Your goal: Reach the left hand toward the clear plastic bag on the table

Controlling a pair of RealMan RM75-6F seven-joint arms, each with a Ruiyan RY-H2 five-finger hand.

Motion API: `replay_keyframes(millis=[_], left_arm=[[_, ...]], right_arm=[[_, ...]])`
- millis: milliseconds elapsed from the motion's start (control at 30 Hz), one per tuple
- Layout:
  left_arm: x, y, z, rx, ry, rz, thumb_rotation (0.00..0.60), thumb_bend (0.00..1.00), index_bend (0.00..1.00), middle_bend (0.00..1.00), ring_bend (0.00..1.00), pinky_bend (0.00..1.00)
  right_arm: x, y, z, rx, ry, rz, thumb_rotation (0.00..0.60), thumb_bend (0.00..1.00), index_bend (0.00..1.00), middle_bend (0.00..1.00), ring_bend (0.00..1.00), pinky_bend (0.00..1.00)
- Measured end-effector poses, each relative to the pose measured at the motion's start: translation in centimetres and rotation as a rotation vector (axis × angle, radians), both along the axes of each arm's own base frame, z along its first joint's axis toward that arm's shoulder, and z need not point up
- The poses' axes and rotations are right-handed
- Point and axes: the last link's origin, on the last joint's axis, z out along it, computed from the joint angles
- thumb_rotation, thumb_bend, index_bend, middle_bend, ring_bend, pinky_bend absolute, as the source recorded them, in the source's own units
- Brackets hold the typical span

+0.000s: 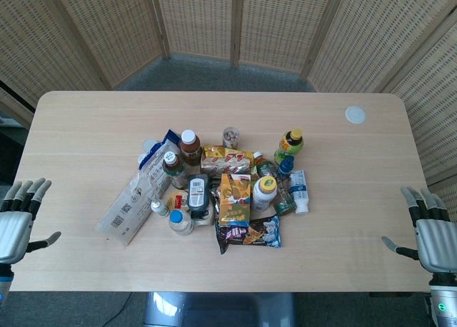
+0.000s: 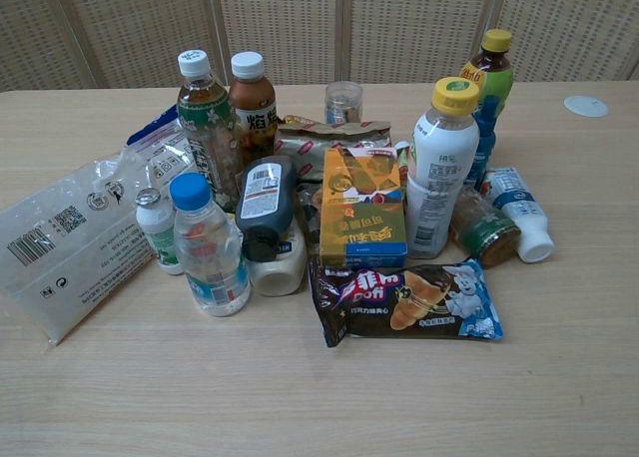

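Note:
The clear plastic bag [image 1: 134, 197] lies flat on the left of the pile, printed with a barcode and blue at its far end; the chest view shows the bag [image 2: 75, 235] at the left, near the table's front. My left hand [image 1: 16, 225] hangs at the table's left front edge, fingers apart and empty, well left of the bag. My right hand [image 1: 431, 235] is at the right front edge, fingers spread, holding nothing. Neither hand appears in the chest view.
A pile of bottles and snack packs fills the table middle: a small blue-capped water bottle [image 2: 209, 247], a dark chocolate-bun wrapper [image 2: 404, 299], an orange box [image 2: 363, 208], a yellow-capped white bottle [image 2: 441, 168]. A white lid [image 1: 355, 115] lies far right.

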Motion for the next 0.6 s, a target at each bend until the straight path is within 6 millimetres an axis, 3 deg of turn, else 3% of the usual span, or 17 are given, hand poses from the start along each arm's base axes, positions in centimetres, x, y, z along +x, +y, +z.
replay_keyframes(millis=[367,600], left_arm=[[-0.3,0.3,-0.4,-0.016,0.002,-0.008,0.600,0.00,0.00,0.00,0.00,0.00],[-0.4,1.6,-0.5,-0.099,0.061,-0.122,0.600,0.00,0.00,0.00,0.00,0.00]], right_arm=[[0.1,0.1,0.4,-0.013,-0.010,0.000,0.499,0.00,0.00,0.00,0.00,0.00],[-0.2,0.0,0.9,-0.040,-0.006,-0.015,0.506,0.00,0.00,0.00,0.00,0.00]])
